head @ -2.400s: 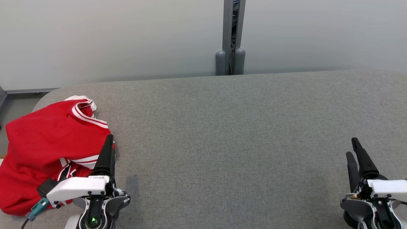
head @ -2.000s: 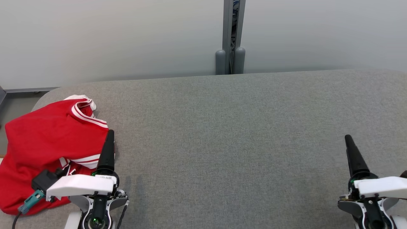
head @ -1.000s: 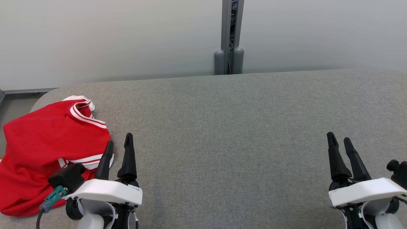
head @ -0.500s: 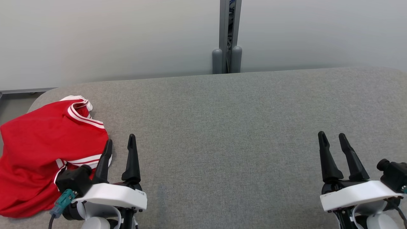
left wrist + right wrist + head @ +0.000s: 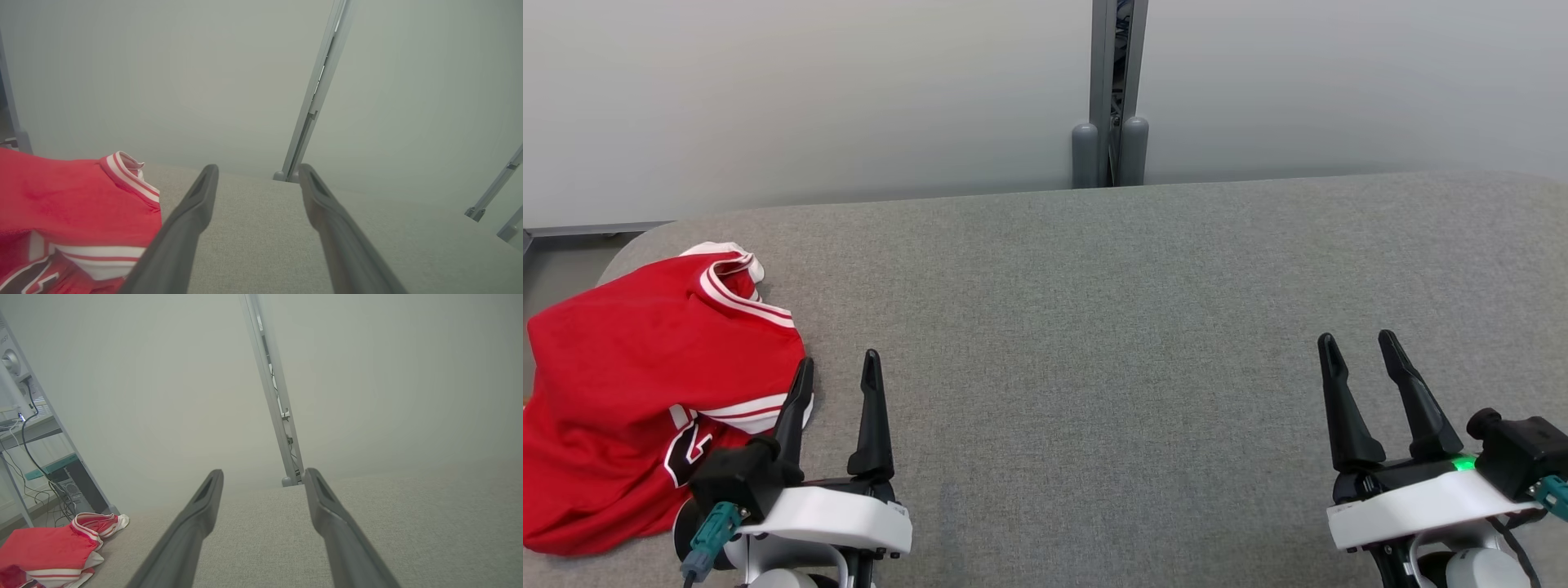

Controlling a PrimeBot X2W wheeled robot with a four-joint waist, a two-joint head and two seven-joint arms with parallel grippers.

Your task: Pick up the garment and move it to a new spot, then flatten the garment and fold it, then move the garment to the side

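Jaws stood spread and empty on both: left gripper [image 5: 839, 361] over the near-left of the grey fabric-covered table [image 5: 1094, 327], right gripper [image 5: 1355, 337] over its near-right. The crumpled red, white-trimmed jersey [image 5: 645, 359] lay at the table's left end.

The garment [image 5: 629, 367] runs off the head view's left edge — its near right corner lies hidden behind the left gripper [image 5: 840, 359], so its black print [image 5: 675, 464] cannot be read. The tabletop [image 5: 1094, 327] is cut off at right.
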